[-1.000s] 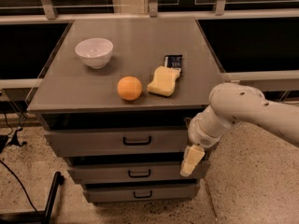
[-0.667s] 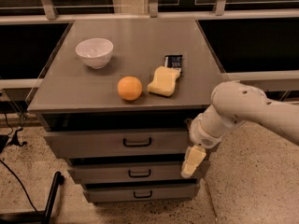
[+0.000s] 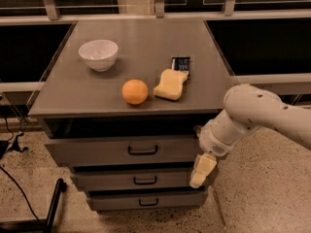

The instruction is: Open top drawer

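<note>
The top drawer (image 3: 97,150) is the widest grey front under the tabletop, with a black bar handle (image 3: 143,150) at its centre; its front stands a little proud of the cabinet. Two narrower grey drawers (image 3: 131,179) sit below it. My gripper (image 3: 201,171) hangs from the white arm (image 3: 252,115) at the cabinet's right front corner, level with the top drawer, to the right of the top drawer's handle and apart from it. It holds nothing that I can see.
On the grey tabletop (image 3: 63,91) stand a white bowl (image 3: 98,54), an orange (image 3: 134,91), a yellow sponge (image 3: 170,84) and a dark packet (image 3: 181,64). A black cable and stand (image 3: 46,205) lie on the floor at left. Railings run behind.
The arm and gripper have shifted very slightly to the right. The top drawer has slid out slightly; the tabletop objects have not moved.
</note>
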`<state>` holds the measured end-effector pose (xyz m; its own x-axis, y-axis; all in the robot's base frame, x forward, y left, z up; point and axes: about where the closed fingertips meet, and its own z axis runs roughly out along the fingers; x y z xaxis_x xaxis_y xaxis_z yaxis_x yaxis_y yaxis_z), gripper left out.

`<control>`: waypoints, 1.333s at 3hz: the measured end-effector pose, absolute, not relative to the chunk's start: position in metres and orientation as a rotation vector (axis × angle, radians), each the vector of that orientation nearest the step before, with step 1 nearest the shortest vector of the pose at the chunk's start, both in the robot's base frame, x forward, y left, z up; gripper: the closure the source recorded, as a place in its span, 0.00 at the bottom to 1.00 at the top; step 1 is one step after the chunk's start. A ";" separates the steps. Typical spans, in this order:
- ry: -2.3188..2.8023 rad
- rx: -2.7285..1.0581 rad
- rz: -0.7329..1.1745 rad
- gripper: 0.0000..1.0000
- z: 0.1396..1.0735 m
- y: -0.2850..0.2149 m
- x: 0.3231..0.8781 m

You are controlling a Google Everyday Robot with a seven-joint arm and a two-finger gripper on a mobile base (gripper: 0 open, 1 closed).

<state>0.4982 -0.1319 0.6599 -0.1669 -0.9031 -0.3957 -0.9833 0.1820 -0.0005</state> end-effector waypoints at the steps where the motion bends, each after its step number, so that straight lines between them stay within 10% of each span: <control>1: 2.168 -1.782 0.405 0.00 0.663 -0.132 0.490; 4: 2.140 -1.777 0.509 0.00 0.662 -0.125 0.470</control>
<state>0.4695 -0.1248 0.6624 -0.1805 -0.8723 -0.4544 -0.9835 0.1660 0.0721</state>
